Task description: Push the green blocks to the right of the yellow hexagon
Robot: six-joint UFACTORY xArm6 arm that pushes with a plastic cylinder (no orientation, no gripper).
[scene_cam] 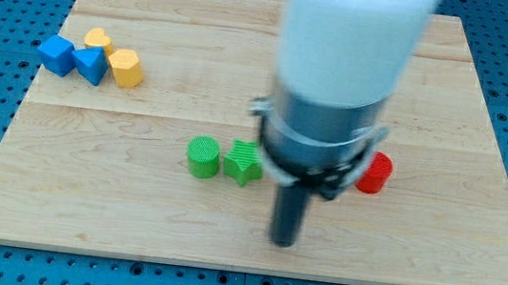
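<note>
You've got my tip [283,243] touching nothing, just below-right of the green star [243,162] and green cylinder [203,156] mid-board, the yellow hexagon [126,68] far upper-left, so an off-centre shove could split the pair apart

Legible markings: none.
No text, label, brand, number or sign is readable on any surface in the camera view.

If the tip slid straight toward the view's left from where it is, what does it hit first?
Probably nothing: my tip sits lower in the view than the green star and green cylinder, so a straight leftward line looks free to the board edge. Depth is uncertain.
</note>
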